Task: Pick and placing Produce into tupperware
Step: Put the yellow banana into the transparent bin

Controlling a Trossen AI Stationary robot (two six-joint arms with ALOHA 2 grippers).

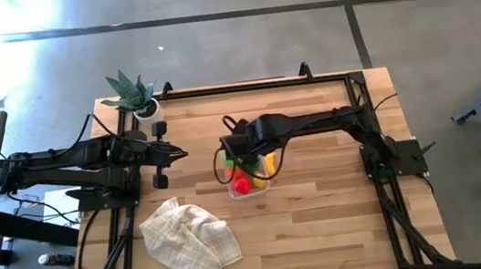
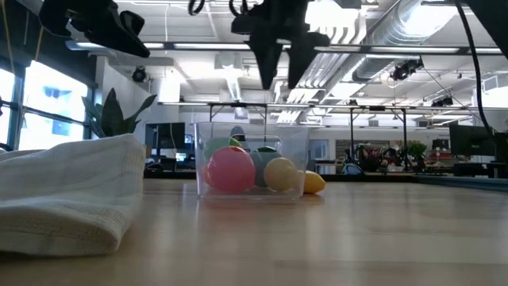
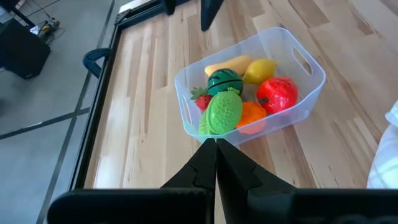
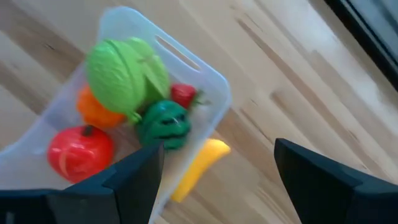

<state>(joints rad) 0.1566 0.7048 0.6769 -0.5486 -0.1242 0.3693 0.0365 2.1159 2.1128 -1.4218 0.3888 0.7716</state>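
Observation:
The clear tupperware tub (image 1: pixel 252 192) stands on its base near the middle of the table. Inside lie toy produce: a red tomato (image 3: pixel 277 93), an orange (image 3: pixel 251 114), a light green cabbage (image 3: pixel 222 112), a dark green piece (image 3: pixel 224 81), a lemon (image 3: pixel 260 70) and a strawberry; a banana (image 3: pixel 227 64) lies on the table just right of the tub. My right gripper (image 4: pixel 217 165) hangs open above the tub (image 4: pixel 186 59), its fingers clear of the rim (image 2: pixel 246 127). My left gripper (image 3: pixel 216 146) is shut, left of the tub and off the table.
A crumpled checked cloth (image 1: pixel 189 242) lies near the table's front left and fills the low view's left side (image 2: pixel 71 191). A potted spiky plant (image 1: pixel 135 97) stands at the far left corner. Black frame rails (image 1: pixel 253 85) run along the table's edges.

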